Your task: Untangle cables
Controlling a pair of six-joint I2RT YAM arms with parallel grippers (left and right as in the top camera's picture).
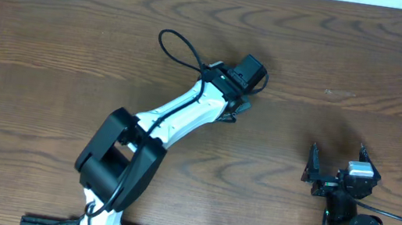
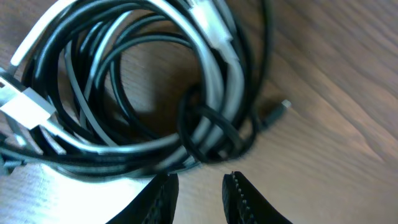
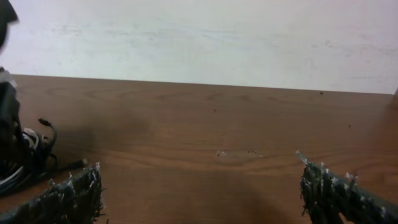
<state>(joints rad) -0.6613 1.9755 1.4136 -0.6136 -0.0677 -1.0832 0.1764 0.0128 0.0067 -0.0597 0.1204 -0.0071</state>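
The cables (image 2: 124, 93) lay as one coiled bundle near the middle of the table (image 1: 366, 57), directly ahead of the left claw (image 2: 200, 194) and just beyond its fingertips (image 2: 163, 190). That claw stood only partly open, a narrow gap with bare wood showing through and nothing in its hold. The bundle's near arc ran crosswise to the claw's reach, and at its right end the black cable (image 2: 205, 134) wrapped in a tight loop around the white cable (image 2: 217, 74) – the spot that looked closest to the fingertips and the likeliest thing to pinch. The left arm (image 1: 177, 117) was plainly the nearer one; the right claw (image 1: 336, 161) sat by the table's near right corner, well apart from the bundle, spread wide and empty. From overhead the bundle was hidden beneath the left wrist, so only the left wrist view showed the coil, the wrap and a small plug (image 2: 283, 107) lying off to its right – while the right wrist view caught just a dark sliver of the bundle at the picture's left margin.
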